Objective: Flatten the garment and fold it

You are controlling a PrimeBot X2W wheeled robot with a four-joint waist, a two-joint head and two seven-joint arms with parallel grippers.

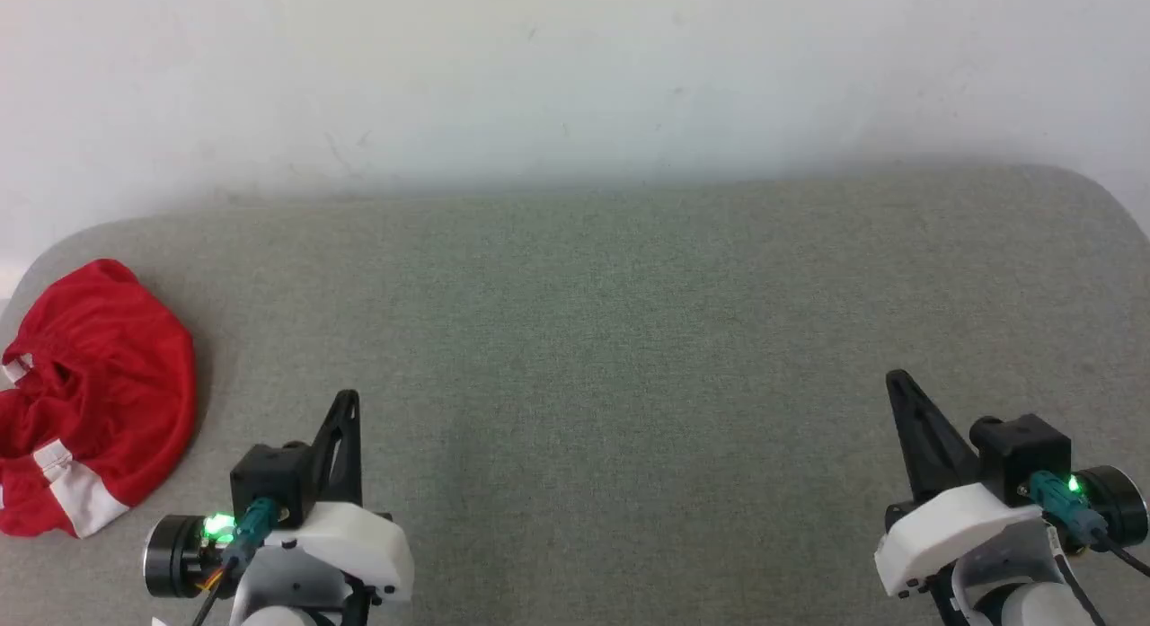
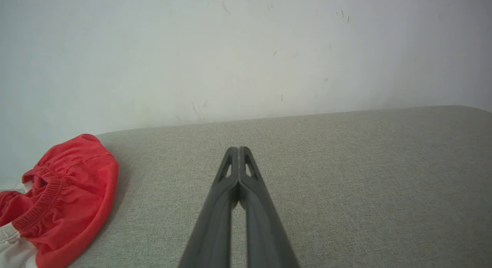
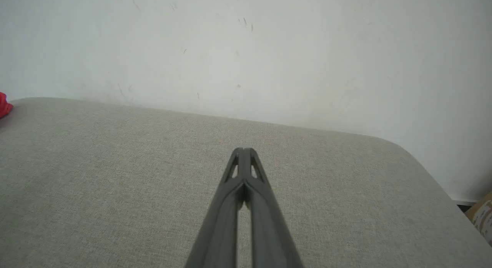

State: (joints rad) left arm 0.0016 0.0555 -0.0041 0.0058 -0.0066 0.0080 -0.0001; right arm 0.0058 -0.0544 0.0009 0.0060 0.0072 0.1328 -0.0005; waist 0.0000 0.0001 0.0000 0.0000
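One crumpled garment [image 1: 101, 388] lies near left hand [image 1: 347, 401]

— Where did the head camera sit?
— High, looking forward and down over the grey cushion [image 1: 629, 321] toward the white wall [image 1: 575, 69].
— And the wrist cameras?
— Low, near the cushion, facing that wall; head and left wrist shared the garment [image 1: 99, 374] at its left end.
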